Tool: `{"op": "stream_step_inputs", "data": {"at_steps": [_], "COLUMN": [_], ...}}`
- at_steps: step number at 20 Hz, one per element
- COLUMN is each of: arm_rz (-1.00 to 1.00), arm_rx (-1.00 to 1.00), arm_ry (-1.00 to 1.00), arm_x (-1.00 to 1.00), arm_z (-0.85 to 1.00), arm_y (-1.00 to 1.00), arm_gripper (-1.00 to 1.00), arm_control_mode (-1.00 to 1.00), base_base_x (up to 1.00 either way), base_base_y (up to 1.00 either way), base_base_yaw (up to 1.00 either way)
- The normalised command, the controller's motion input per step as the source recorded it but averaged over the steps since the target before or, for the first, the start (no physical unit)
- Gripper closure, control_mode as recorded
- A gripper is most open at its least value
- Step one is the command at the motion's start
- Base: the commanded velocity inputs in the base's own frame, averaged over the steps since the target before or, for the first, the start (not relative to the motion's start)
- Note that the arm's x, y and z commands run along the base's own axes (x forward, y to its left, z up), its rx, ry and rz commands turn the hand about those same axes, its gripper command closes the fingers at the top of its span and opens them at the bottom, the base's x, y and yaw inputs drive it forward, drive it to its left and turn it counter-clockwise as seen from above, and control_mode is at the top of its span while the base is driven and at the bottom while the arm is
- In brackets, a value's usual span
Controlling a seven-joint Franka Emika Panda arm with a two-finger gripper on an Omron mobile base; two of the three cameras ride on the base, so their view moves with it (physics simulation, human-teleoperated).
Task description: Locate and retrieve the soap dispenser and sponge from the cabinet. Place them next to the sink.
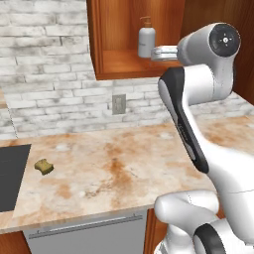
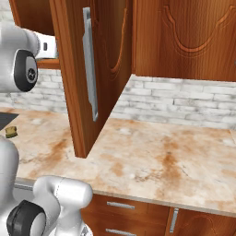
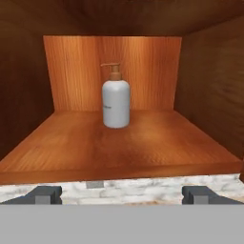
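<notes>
**Task status: one item out, one left on the shelf**

- Cabinet (image 3: 119,138): door open; soap dispenser (image 3: 116,102) stands upright on its shelf, untouched.
- Sink (image 1: 11,173): sponge (image 1: 44,166) lies just beside it on the tabletop (image 1: 119,173).
- Gripper (image 3: 121,194): spread wide, empty, faced toward the dispenser.

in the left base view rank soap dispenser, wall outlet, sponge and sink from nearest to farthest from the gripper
1. Soap dispenser: upright on the cabinet shelf, right beside the gripper.
2. Wall outlet: on the brick backsplash below the shelf.
3. Sponge: down on the counter, far left.
4. Sink: dark shape at the left edge, just past the sponge.
</notes>
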Motion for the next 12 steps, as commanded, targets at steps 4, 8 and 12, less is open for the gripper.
{"op": "stream_step_inputs", "data": {"at_steps": [4, 8, 12], "arm_rz": [0.04, -0.01, 0.00], "arm_rx": [-0.02, 0.05, 0.00], "arm_ry": [0.07, 0.00, -0.01], "arm_x": [0.19, 0.34, 0.47], "arm_z": [0.27, -0.08, -0.01], "arm_y": [-0.04, -0.15, 0.00], "arm_gripper": [-1.00, -1.00, -1.00], "arm_control_mode": [-1.00, -1.00, -1.00], "base_base_x": [0.00, 0.00, 0.00], "base_base_y": [0.00, 0.00, 0.00], "base_base_yaw": [0.00, 0.00, 0.00]}}
